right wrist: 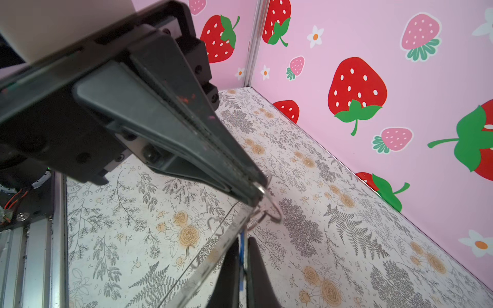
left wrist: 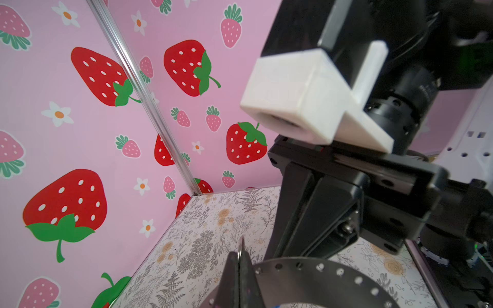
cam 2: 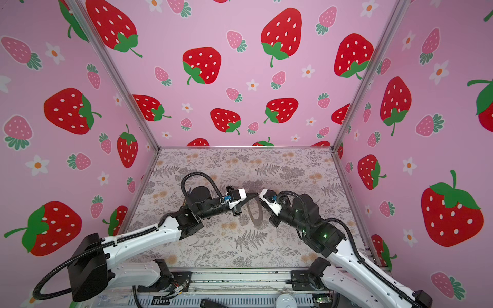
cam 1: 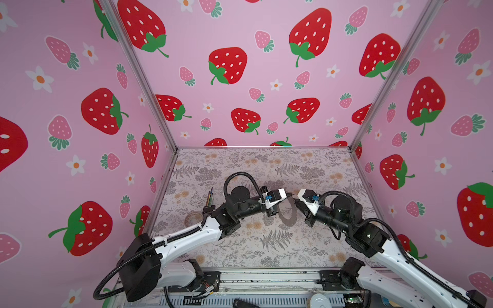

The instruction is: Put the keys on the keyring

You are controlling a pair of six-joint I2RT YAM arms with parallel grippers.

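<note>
Keyring (left wrist: 306,282), held on edge above the tabletop (cam 1: 240,165), is pinched at its 12 o'clock rim by the left end effector. The keys (right wrist: 242,245) are pinched by the right end effector beside it. Threading is judged under way; fine loop-to-hole alignment is needed.

Pale tape roll (cam 1: 193,219) near the left edge of the floral table (cam 1: 240,165), with a bundle of coloured pencils (cam 1: 209,198) just behind it. Strawberry-print walls (cam 1: 266,66) all around.

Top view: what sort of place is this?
Probably a robot test booth: strawberry-print walls on aluminium posts enclose a floral-papered table, with both arms mounted on a rail at its front.
</note>
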